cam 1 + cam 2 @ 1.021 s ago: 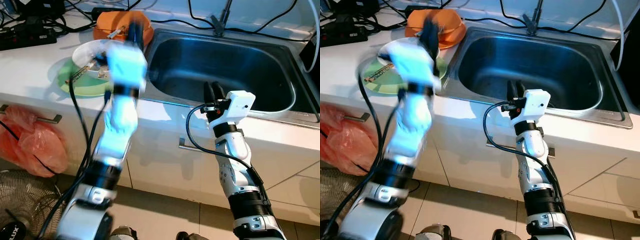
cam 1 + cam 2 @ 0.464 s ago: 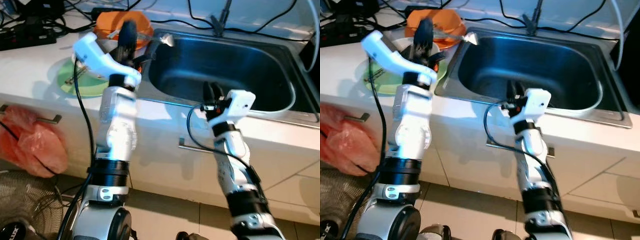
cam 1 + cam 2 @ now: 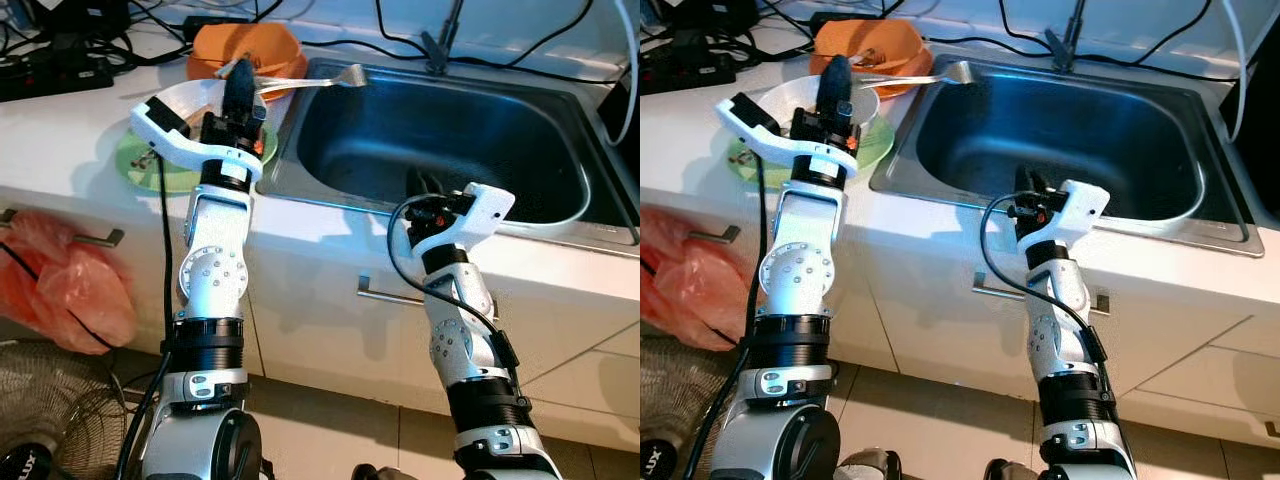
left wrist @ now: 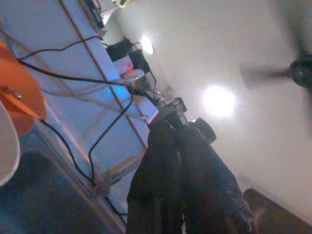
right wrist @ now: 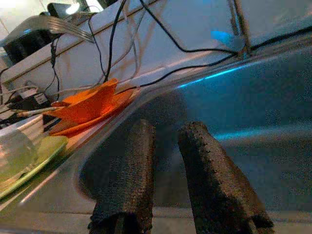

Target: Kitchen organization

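My left gripper (image 3: 238, 82) points forward and slightly up over the white bowl (image 3: 178, 100), shut on a metal fork (image 3: 310, 79). The fork lies level, with its tines reaching out over the sink's (image 3: 470, 120) left rim. In the left wrist view the black fingers (image 4: 165, 161) are pressed together against the ceiling. The white bowl rests on a green plate (image 3: 145, 165), with an orange bowl (image 3: 215, 45) behind it. My right gripper (image 3: 428, 182) sits at the sink's front edge, open and holding nothing, pointing into the basin (image 5: 273, 97). The fork's tines (image 5: 53, 22) show in the right wrist view.
Cables and a power strip (image 3: 55, 70) lie along the back of the white counter (image 3: 60, 130). A red plastic bag (image 3: 60, 290) hangs by a cabinet handle below, and a floor fan (image 3: 45, 400) stands at the lower left. A faucet base (image 3: 437, 45) rises behind the sink.
My left arm turned above the white bowl with the fork and settled, the fork now level with its tines farther over the sink. The right arm barely moved.
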Robot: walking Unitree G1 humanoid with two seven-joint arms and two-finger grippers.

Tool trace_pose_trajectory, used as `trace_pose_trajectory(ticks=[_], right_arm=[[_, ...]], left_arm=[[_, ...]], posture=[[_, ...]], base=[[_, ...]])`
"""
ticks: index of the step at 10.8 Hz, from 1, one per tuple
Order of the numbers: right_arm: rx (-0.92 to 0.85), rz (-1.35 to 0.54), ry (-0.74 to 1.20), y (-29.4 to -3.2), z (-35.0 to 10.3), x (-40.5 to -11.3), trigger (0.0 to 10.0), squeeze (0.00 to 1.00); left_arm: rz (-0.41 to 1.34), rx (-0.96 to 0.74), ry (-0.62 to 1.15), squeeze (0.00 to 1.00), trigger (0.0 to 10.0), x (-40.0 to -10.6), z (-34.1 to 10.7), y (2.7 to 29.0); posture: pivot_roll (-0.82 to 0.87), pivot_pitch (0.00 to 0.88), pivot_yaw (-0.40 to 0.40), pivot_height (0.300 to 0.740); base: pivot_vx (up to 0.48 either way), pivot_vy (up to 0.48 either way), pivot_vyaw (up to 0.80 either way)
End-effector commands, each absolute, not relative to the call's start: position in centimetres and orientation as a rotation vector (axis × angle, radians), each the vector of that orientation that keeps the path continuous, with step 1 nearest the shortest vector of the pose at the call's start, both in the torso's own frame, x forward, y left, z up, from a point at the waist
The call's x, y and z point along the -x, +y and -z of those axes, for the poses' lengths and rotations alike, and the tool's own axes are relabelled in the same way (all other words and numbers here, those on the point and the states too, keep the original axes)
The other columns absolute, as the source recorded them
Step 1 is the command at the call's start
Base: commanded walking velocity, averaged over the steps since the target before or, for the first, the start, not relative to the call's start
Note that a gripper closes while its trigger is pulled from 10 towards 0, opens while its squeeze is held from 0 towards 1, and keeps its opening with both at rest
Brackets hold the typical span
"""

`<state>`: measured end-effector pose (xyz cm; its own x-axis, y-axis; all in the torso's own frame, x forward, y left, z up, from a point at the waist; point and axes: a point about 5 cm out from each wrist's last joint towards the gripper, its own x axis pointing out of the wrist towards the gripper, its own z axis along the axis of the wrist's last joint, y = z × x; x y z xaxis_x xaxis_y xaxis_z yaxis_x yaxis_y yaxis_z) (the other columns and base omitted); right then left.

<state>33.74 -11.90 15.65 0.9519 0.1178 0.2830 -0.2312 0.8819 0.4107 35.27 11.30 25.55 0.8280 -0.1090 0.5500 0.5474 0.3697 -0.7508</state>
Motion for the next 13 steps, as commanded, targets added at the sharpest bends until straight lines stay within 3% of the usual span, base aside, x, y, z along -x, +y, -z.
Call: trace_pose_trajectory(ticks=[1,5,9,10,11,13], right_arm=[[-0.464,-0.205,-0.297,-11.9,-17.0,-33.9,10.0,0.00],[-0.497,-0.217,-0.277,-11.8,-16.8,-33.9,10.0,0.00],[-0.540,-0.207,-0.270,-12.1,-16.8,-33.8,10.0,0.00],[-0.556,-0.205,-0.270,-12.1,-16.8,-33.8,10.0,0.23],[-0.581,-0.202,-0.266,-12.1,-16.8,-33.9,10.0,1.00],[-0.651,-0.214,-0.262,-12.1,-17.0,-33.9,10.0,1.00]], left_arm=[[0.474,1.195,-0.401,0.00,10.0,-35.0,-24.6,9.2],[0.694,1.023,-0.420,0.00,10.0,-32.9,-27.3,5.9],[0.619,1.007,-0.309,0.00,10.0,-33.6,-23.8,5.7],[0.608,1.003,-0.297,0.00,10.0,-33.7,-23.4,5.8],[0.595,1.005,-0.286,0.00,10.0,-33.8,-22.9,5.8],[0.580,1.015,-0.275,0.00,10.0,-33.9,-22.3,5.9]], posture=[[0.18,0.078,-0.035,0.740],[0.19,0.090,-0.032,0.740],[0.18,0.096,-0.027,0.740],[0.18,0.096,-0.028,0.740],[0.18,0.096,-0.029,0.740],[0.18,0.097,-0.031,0.740]], base=[[0.000,0.000,0.00],[0.000,0.000,0.00],[0.000,0.000,0.00],[0.000,0.000,0.00],[0.000,0.000,0.00],[0.000,0.000,0.00]])
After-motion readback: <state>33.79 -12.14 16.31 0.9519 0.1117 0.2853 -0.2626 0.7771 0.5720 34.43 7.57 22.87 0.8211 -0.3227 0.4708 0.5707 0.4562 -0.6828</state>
